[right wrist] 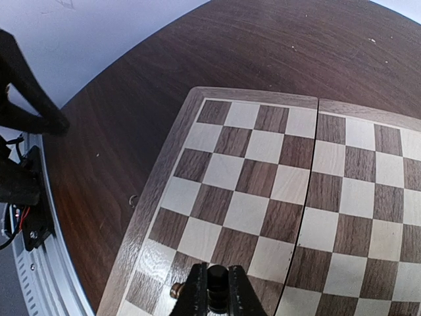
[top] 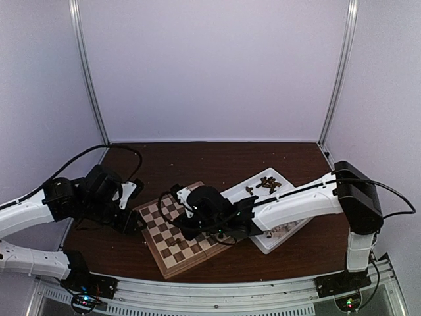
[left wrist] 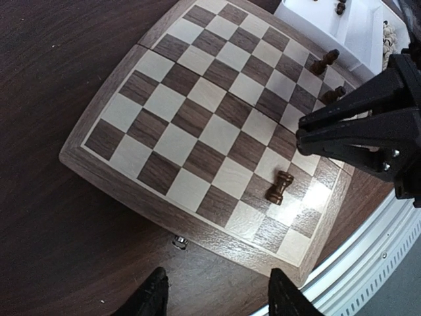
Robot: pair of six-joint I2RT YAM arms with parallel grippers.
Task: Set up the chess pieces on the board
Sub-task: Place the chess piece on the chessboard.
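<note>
Barely started: the board (left wrist: 197, 125) on the worktop (top: 197, 158) carries only a few dark pieces (left wrist: 324, 62), one rook (left wrist: 279, 187) tipped over; most sit in the white tray (left wrist: 309, 20). Right fingers (right wrist: 195, 293) clench another dark piece (right wrist: 216, 280); left fingers (left wrist: 152, 297) spread, empty.

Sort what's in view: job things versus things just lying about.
Job: board, placed pieces, held piece in the right gripper, loose pieces in the white tray.
Lying about: that tray itself, table.
</note>
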